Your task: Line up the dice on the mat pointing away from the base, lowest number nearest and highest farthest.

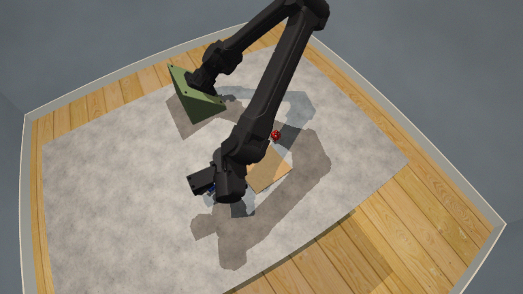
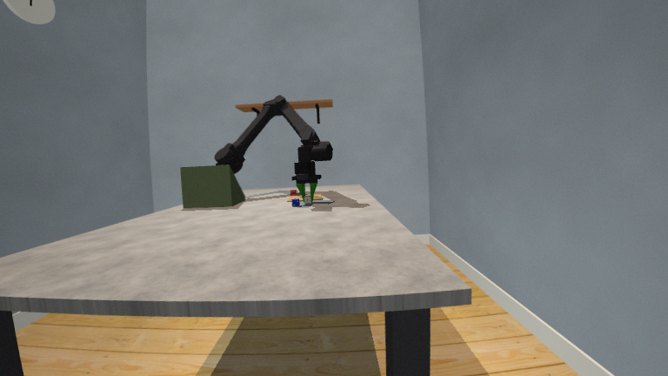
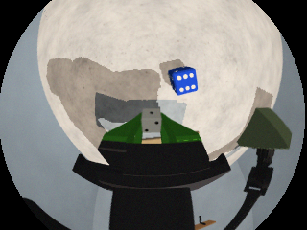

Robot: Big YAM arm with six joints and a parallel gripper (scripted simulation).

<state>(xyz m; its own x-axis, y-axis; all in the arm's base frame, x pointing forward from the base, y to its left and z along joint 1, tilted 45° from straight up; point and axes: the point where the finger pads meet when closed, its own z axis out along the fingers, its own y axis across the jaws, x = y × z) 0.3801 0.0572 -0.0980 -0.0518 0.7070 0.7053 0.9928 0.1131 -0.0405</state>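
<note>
My gripper points straight down at the table, and its green fingers are shut on a grey die; it also shows in the exterior view. A blue die showing six lies on the table just beside the fingers, off the mat; it also shows in the top view and the exterior view. A red die stands by the far corner of the tan mat. The arm hides part of the mat.
A green wedge block holds the arm's base at the back of the table. The table's curved front edge lies far from the dice.
</note>
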